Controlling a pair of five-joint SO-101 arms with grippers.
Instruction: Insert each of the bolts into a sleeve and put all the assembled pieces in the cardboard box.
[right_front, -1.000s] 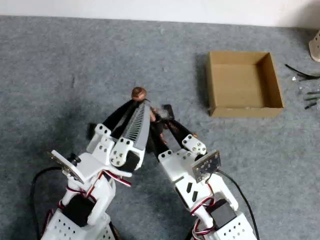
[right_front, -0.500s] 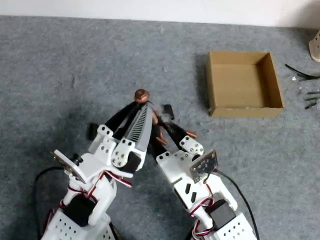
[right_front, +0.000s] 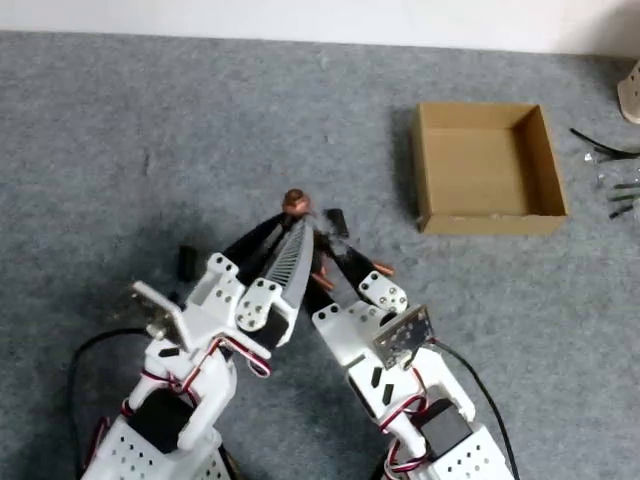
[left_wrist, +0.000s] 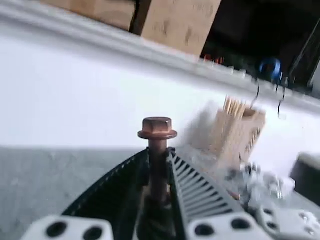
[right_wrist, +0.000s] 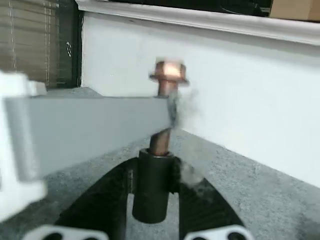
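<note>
Two grippers met over the middle of the grey table (right_front: 120, 130): the left gripper (left_wrist: 158, 159) was clamped on an upright copper bolt (left_wrist: 157, 129), head up, while the right gripper (right_wrist: 151, 175) gripped a black sleeve (right_wrist: 151, 202) directly beneath, the shank meeting its top. A spare sleeve (right_front: 186, 260) lay to their left. Farther right sat the open cardboard box (right_front: 490, 223).

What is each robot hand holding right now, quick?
Left hand: closed on the bolt.
Right hand: closed on the sleeve.
</note>
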